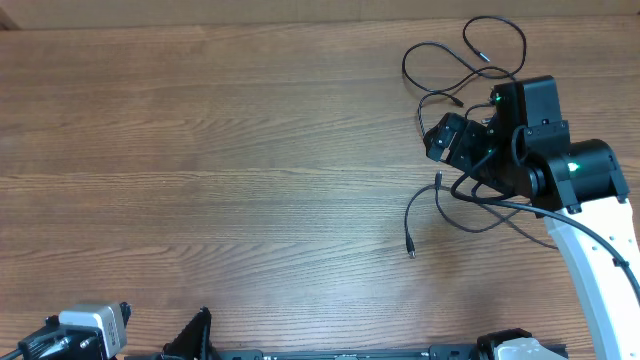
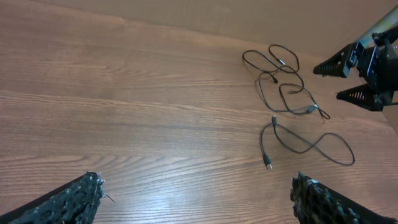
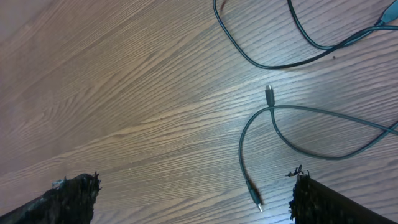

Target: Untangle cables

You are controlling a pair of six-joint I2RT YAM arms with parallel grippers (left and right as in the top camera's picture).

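Right gripper (image 3: 196, 180) agape, empty, above the cables (image 2: 289, 112); left gripper (image 2: 197, 180) likewise, well apart; pinching two crossed strands together could tighten the tangle.

From where I stand, the right arm's long white plastic link (image 1: 600, 275) ends in a chunky black wrist housing (image 1: 535, 125) with two small green lights (image 1: 573, 167) glowing on it. A thick black cable (image 1: 585, 232) is draped across the white shell. Both arms carry black wedge-shaped fingers (image 2: 71, 199) with a rough, pebbled surface, and the left arm shows a small silver-grey block (image 1: 92, 322) set on black parts.
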